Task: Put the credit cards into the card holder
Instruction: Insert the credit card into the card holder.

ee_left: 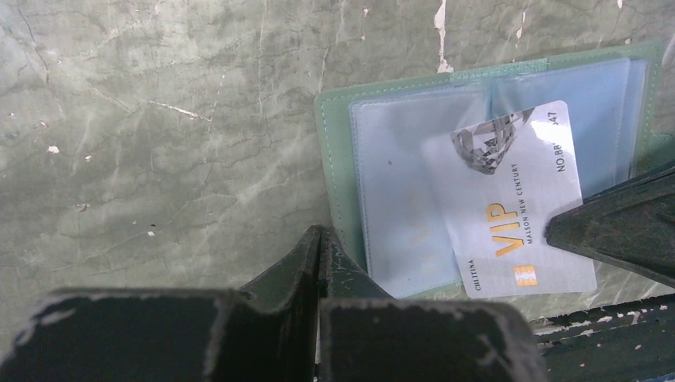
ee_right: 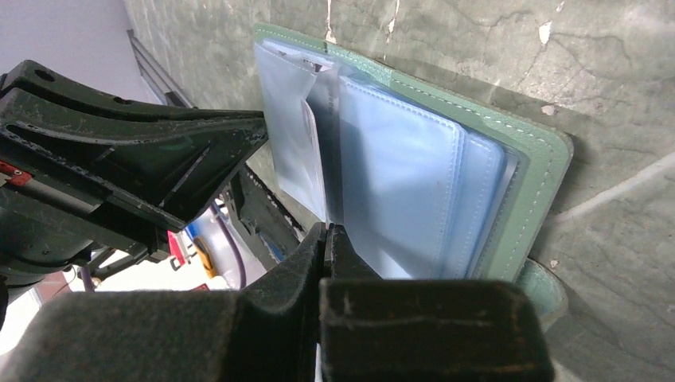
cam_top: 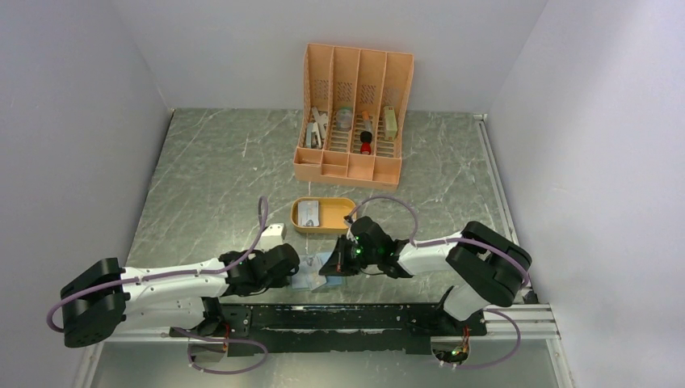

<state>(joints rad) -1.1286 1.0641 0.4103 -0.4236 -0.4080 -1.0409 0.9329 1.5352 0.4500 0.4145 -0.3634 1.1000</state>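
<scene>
**Open card holder [ee_left: 338, 151] on the table [ee_left: 159, 119], pockets upward, with both claws working at it.** The holder lies just in front of the arm bases. A pale VIP card [ee_left: 509, 239] sits askew partly in a pocket of the holder's leaf nearer the left claw. Its upper corner appears to lie under the film of a clear pocket [ee_left: 398, 159], and its lower half is bare.

- **Left claw [ee_left: 320, 243]:** the jaws are pressed together, with the tips at the holder's near edge beside the card. Whether it nips the cover or merely pins it cannot be told.
- **Right claw [ee_right: 326, 235]:** the jaws are likewise together, with the tip at the card's outer edge. The card's edge is held between them.
- **Second card [cam_top: 309, 212]:** it lies in the orange tray [cam_top: 323, 229], beyond the holder.

Likely hazards, as judged from this arrangement:

- **(a) Jamming.** The card is skewed to the pocket mouth. A push from the tip may catch a corner on the stitched seam, buckle the film, or send the card over the pocket rather than into it.
- **(b) Loss of the card.** The grip is on the card's edge alone. The card may pivot about it and skid off the slick plastic onto the table.
- **(c) Sliding of the holder.** The holder looks light and the stone smooth. If the left claw's hold slips, the whole holder may travel with the push, possibly towards the rail just behind it.
- **(d) Covered pocket mouth.** The loose leaves stand fanned in the right wrist view and may fall across the pocket mouth.
- **(e) Collision.** The two claws stand close together over the holder, so a small sideways correction may bring them into contact.
</scene>
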